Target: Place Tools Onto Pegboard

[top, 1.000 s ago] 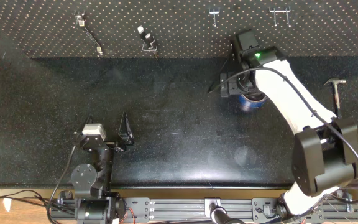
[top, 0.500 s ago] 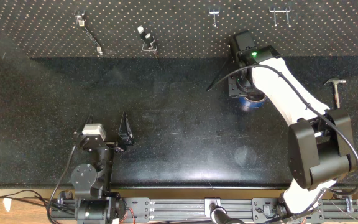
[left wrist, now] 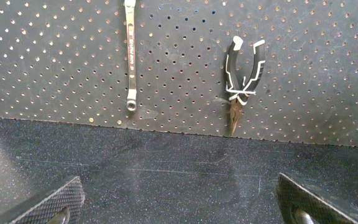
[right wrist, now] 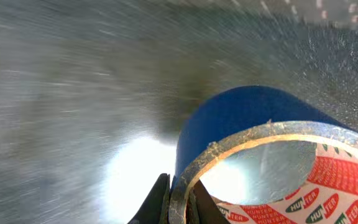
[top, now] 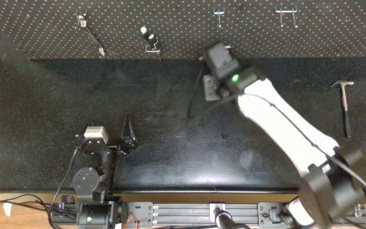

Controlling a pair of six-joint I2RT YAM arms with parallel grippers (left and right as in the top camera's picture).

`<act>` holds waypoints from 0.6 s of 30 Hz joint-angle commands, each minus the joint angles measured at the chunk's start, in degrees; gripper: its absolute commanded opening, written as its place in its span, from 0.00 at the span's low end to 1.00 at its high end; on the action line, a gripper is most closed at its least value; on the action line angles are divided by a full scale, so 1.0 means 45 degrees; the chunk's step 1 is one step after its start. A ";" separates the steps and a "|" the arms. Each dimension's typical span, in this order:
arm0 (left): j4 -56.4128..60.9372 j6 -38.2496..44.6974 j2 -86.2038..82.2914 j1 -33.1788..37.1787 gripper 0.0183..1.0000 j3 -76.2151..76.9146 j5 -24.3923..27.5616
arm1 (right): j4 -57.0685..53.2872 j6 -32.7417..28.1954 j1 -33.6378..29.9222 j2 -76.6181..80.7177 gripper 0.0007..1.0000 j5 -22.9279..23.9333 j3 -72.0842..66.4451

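My right gripper (right wrist: 178, 202) is shut on the rim of a blue tape roll (right wrist: 247, 118), with one finger inside the ring and one outside. In the top view the right gripper (top: 211, 89) hangs just in front of the pegboard (top: 183, 25), near the middle. A wrench (top: 93, 35) and black-handled pliers (top: 150, 39) hang on the pegboard; the left wrist view shows the wrench (left wrist: 129, 56) and pliers (left wrist: 241, 74) straight ahead. A hammer (top: 344, 97) lies on the table at the far right. My left gripper (top: 127, 135) is open, low on the left.
Two bare metal hooks (top: 219, 13) (top: 286, 14) stick out of the pegboard's upper right. The black tabletop (top: 170, 140) spreads between the arms. Cables run along the front rail.
The right arm has swung left along the pegboard, carrying the blue tape roll away from its spot on the table. The left arm has not moved.
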 commanded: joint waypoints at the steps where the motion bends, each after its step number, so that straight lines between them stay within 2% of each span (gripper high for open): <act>1: -0.0092 -0.0151 -0.0117 -0.0049 0.99 -0.0029 -0.0146 | 0.0053 0.1836 0.1462 -0.2633 0.07 0.2006 -0.0146; 8: -0.0092 -0.0151 -0.0117 -0.0049 0.99 -0.0029 -0.0146 | -0.0097 0.2497 0.2079 -0.4546 0.07 0.1569 -0.0204; 11: -0.0092 -0.0151 -0.0117 -0.0049 1.00 -0.0029 -0.0151 | -0.0102 0.2346 0.2089 -0.5848 0.07 0.1836 -0.0204; 13: -0.0092 -0.0151 -0.0117 -0.0049 0.99 -0.0029 -0.0151 | -0.0063 0.2346 0.2089 -0.6635 0.07 0.2603 -0.0204; 15: -0.0097 -0.0151 -0.0117 -0.0049 1.00 -0.0029 -0.0151 | 0.0355 0.2346 0.2089 -0.7067 0.07 0.3929 -0.0204; 18: -0.0092 -0.0151 -0.0117 -0.0049 1.00 -0.0029 -0.0151 | 0.1637 0.2244 0.2647 -0.6824 0.07 0.6688 -0.0204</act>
